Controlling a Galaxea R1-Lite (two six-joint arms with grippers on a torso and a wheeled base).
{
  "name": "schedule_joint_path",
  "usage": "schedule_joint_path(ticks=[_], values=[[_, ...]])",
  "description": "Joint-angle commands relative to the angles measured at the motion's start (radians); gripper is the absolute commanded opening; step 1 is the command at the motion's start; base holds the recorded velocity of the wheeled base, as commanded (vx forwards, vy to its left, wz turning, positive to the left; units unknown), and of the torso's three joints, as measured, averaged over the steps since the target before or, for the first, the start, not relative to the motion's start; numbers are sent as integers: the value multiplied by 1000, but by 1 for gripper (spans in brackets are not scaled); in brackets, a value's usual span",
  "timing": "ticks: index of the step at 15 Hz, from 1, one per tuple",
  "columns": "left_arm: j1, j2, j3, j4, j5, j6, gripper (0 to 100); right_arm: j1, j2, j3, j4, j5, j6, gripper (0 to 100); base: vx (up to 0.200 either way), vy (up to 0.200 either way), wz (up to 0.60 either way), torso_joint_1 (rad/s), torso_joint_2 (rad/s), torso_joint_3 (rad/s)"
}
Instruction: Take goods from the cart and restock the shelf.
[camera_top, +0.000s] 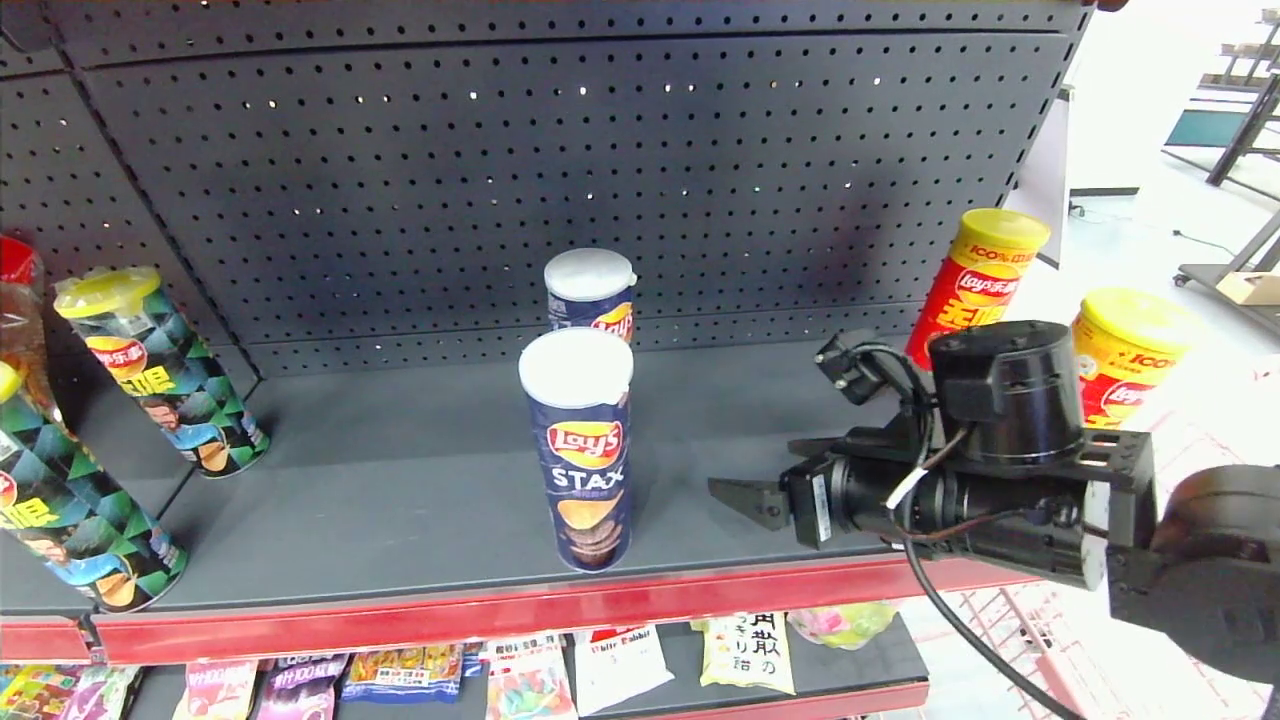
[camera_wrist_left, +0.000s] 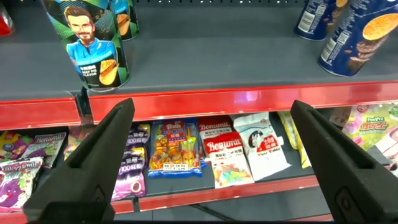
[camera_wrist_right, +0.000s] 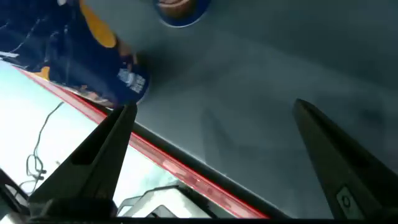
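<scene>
Now the right gripper (camera_wrist_right: 212, 106) is hovering with its two fingers spread apart and nothing between them. It is just beside the front dark blue cylindrical chip can with the white lid (camera_top: 580, 450), on that can's right side. This can is standing on the dark grey metal shelf with the red front edge (camera_top: 400, 470), close to that edge. A second dark blue can (camera_top: 590, 290) is standing behind it, nearer the perforated back panel (camera_top: 400, 200). The left gripper (camera_wrist_left: 211, 104) is also holding its fingers wide apart and empty, facing the lower shelf with snack bags (camera_wrist_left: 180, 149).

I am judging the risk like this: the front can is tall, narrow and near the edge, so a sideways move of the right gripper could be tipping it off the shelf — or pushing it into the can behind.

The front can is standing upright — its long axis is running vertically, the lid is pointing up and the label is facing outward. Two red cans with yellow lids (camera_top: 985, 270) are standing at the right.
</scene>
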Motion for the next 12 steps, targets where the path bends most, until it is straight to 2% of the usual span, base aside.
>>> schedule_joint_path(ticks=[1,8,12], values=[[0,1,0,0,0,0,100,25,68,-34,-1,-7,-1,100,0,0,0,0,0,0],[0,1,0,0,0,0,100,47,168,-114,-13,-74,-27,100,0,0,0,0,0,0],[0,1,0,0,0,-2,100,70,190,-129,-11,-77,-42,100,0,0,0,0,0,0]])
